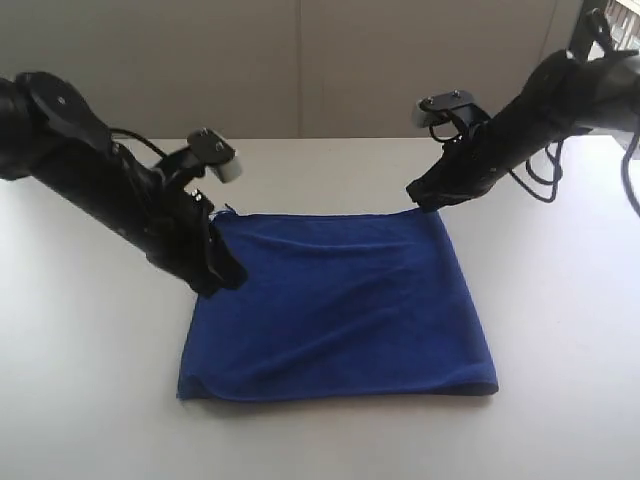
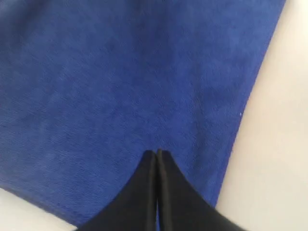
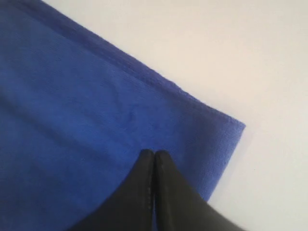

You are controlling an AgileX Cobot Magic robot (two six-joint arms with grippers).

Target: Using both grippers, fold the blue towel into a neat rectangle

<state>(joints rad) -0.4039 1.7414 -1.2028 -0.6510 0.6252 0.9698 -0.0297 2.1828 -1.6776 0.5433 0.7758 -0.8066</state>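
Lying flat on the pale surface (image 1: 90, 400), the blue towel (image 1: 340, 310) shows a rounded, doubled edge on its near side, so one fold looks done and it reads as a rough rectangle. Farther back, the left pincer (image 1: 222, 275) sits at the towel's far-left corner and the right pincer (image 1: 417, 195) at its far-right corner. Both are clenched, tips over the cloth, with nothing visibly pinched between them. A second fold seems next: each pincer would need to part its jaws and catch a corner.
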